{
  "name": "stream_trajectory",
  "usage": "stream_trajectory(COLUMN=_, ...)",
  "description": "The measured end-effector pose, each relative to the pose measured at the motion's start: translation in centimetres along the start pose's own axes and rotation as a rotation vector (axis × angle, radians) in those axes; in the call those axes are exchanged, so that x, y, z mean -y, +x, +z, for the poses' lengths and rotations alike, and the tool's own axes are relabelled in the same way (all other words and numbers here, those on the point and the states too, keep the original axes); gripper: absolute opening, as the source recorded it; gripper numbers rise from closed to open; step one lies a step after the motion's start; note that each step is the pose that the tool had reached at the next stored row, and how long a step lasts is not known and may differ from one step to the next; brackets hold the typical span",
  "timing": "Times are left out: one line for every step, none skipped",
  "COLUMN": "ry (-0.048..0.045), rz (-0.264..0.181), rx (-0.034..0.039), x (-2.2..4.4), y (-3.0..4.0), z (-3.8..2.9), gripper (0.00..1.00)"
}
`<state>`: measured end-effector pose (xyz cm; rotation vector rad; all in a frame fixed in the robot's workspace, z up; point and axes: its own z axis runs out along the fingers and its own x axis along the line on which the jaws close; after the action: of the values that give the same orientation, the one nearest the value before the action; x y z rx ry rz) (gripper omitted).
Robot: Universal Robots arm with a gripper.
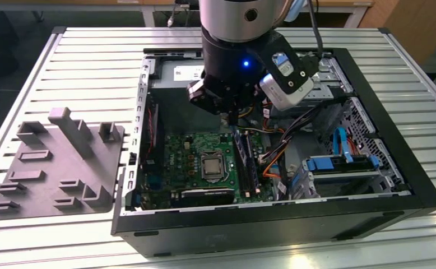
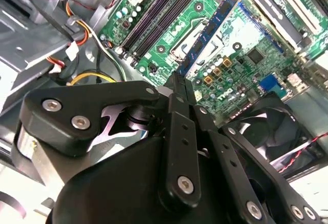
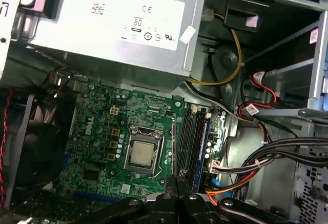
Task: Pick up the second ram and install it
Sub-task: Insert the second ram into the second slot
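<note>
Black gripper (image 2: pixel 177 80) fingers are pressed close together, pinching the second ram (image 2: pixel 215 26) by its flat faces, with no gap between them beyond the stick's own thickness. In the second wrist view the stick appears as a long, dark bluish strip with a row of small chips. It runs out from the fingertips over the green motherboard (image 2: pixel 246 55). In the first wrist view the same stick (image 3: pixel 174 147) is seen edge-on as a thin dark line between the processor socket (image 3: pixel 141 152) and the memory slots (image 3: pixel 190 142). In both wrist views its long axis lies parallel to the slots. In the exterior view the slots (image 1: pixel 246 162) run roughly from 12 o'clock to 6 o'clock, and the gripper (image 1: pixel 231 115) hangs at their 12 o'clock end, inside the open computer case (image 1: pixel 278 224). The stick is held beside the slots, not seated in one. Its lower edge does not touch the board. A grey tray (image 1: pixel 54 168) with upright blocks lies on the slatted metal desk (image 1: pixel 91 50) at 9 o'clock of the case.
</note>
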<state>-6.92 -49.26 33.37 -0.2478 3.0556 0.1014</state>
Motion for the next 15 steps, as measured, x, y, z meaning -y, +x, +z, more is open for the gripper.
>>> stream_trajectory(ry=0.0009, rz=0.012, rx=0.0007, x=0.00, y=0.00, z=0.01, gripper=0.12)
stream_trajectory(ry=0.0019, rz=0.024, rx=0.0014, x=0.00, y=0.00, z=0.03, gripper=0.12)
stream_trajectory(ry=0.0030, rz=0.038, rx=0.0022, x=0.00, y=0.00, z=0.05, gripper=0.12)
stream_trajectory(ry=0.0043, rz=0.052, rx=0.0031, x=0.00, y=0.01, z=0.06, gripper=0.12)
stream_trajectory(ry=0.0051, rz=0.064, rx=0.0038, x=0.00, y=0.00, z=0.09, gripper=0.12)
stream_trajectory(ry=0.0059, rz=0.072, rx=0.0042, x=0.01, y=0.00, z=0.11, gripper=0.12)
stream_trajectory(ry=0.0067, rz=0.081, rx=0.0048, x=0.01, y=0.00, z=0.14, gripper=0.12)
stream_trajectory(ry=0.0073, rz=0.091, rx=0.0054, x=0.01, y=0.00, z=0.19, gripper=0.12)
stream_trajectory(ry=0.0082, rz=0.101, rx=0.0060, x=0.01, y=0.01, z=0.22, gripper=0.12)
stream_trajectory(ry=0.0091, rz=0.113, rx=0.0067, x=0.02, y=0.01, z=0.26, gripper=0.12)
stream_trajectory(ry=0.0100, rz=0.124, rx=0.0074, x=0.02, y=0.01, z=0.29, gripper=0.12)
stream_trajectory(ry=0.0108, rz=0.136, rx=0.0081, x=0.02, y=0.01, z=0.33, gripper=0.12)
stream_trajectory(ry=0.0118, rz=0.149, rx=0.0089, x=0.02, y=0.02, z=0.37, gripper=0.12)
stream_trajectory(ry=0.0128, rz=0.161, rx=0.0096, x=0.02, y=0.02, z=0.39, gripper=0.12)
stream_trajectory(ry=0.0135, rz=0.170, rx=0.0101, x=0.03, y=0.02, z=0.41, gripper=0.12)
